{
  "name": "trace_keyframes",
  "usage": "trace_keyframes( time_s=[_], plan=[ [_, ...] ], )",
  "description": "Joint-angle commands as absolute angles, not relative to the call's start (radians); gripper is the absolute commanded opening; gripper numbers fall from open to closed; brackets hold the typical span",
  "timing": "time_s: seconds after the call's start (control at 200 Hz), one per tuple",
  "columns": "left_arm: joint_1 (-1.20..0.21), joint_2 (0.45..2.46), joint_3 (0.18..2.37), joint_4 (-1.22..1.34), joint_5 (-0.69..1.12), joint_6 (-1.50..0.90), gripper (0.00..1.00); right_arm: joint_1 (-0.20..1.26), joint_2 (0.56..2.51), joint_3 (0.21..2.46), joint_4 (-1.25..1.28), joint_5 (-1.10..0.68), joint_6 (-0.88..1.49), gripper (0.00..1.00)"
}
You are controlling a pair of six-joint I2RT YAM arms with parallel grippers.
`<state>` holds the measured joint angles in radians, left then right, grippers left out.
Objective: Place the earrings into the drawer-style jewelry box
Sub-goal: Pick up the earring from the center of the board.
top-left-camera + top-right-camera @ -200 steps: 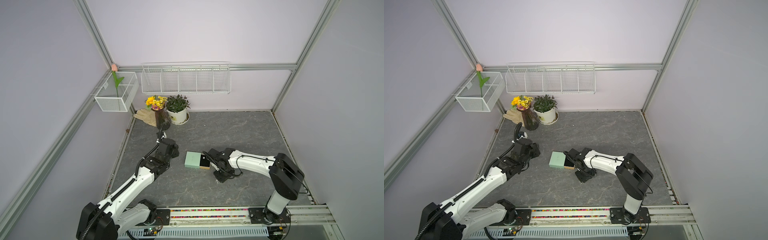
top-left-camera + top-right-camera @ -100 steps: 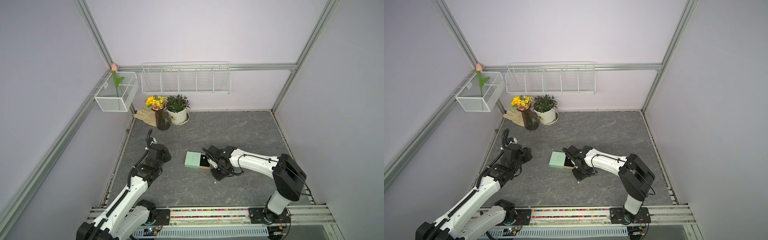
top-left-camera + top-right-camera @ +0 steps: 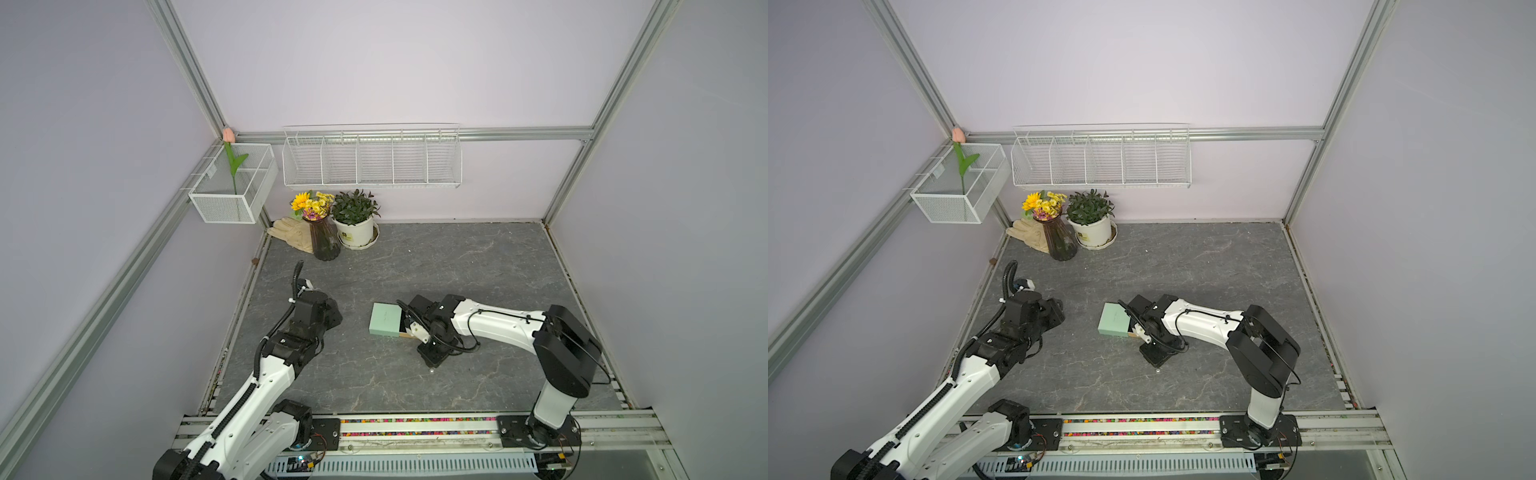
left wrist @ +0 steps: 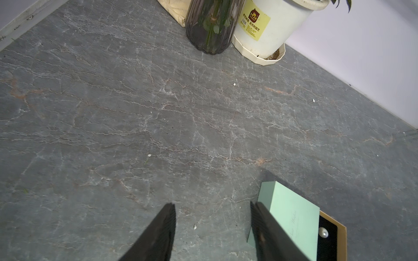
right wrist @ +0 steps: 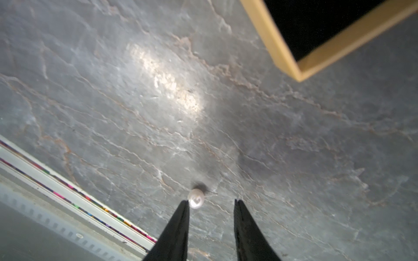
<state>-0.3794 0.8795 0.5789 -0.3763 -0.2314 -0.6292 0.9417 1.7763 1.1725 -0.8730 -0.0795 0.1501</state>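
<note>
Right tool [image 5: 210, 200] open, an earring [image 5: 195, 198] on the desk [image 5: 135, 113] beside one fingertip [image 5: 183, 211]. Left tool [image 4: 213, 204] open and empty.

Both top views look from high above the front rail [image 3: 415, 427], angled down toward the back wall [image 3: 415, 83]. They stand far enough off to hold the whole grey tabletop [image 3: 457, 266] and the wire shelf [image 3: 372, 156]. The pair share nearly the same scene, offset slightly sideways.

The left wrist camera sits low and close over the tabletop. It looks past the left gripper [image 4: 212, 204] toward the vase [image 4: 210, 27] and white pot [image 4: 267, 29] in the back corner. It also catches the green box [image 4: 291, 214], as both top views do.

The right wrist camera is nearer still and looks down at the desk past the right gripper [image 5: 211, 201], with the front rail only in the lower left corner. A pearl [image 5: 195, 198] and the box's tray [image 5: 270, 40] are in shot, slightly blurred.
</note>
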Motion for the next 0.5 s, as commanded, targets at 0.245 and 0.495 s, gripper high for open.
trace_keyframes(
  time_s=[0.245, 0.495],
  plan=[
    [-0.37, 0.861, 0.551, -0.38, -0.245, -0.66, 0.57, 0.97, 1.78, 1.178, -0.875, -0.042, 0.113, 0.36],
    [-0.371, 0.88, 0.554, -0.363, -0.236, -0.658, 0.57, 0.969, 1.766, 1.167, -0.886, -0.014, 0.142, 0.35]
  ],
)
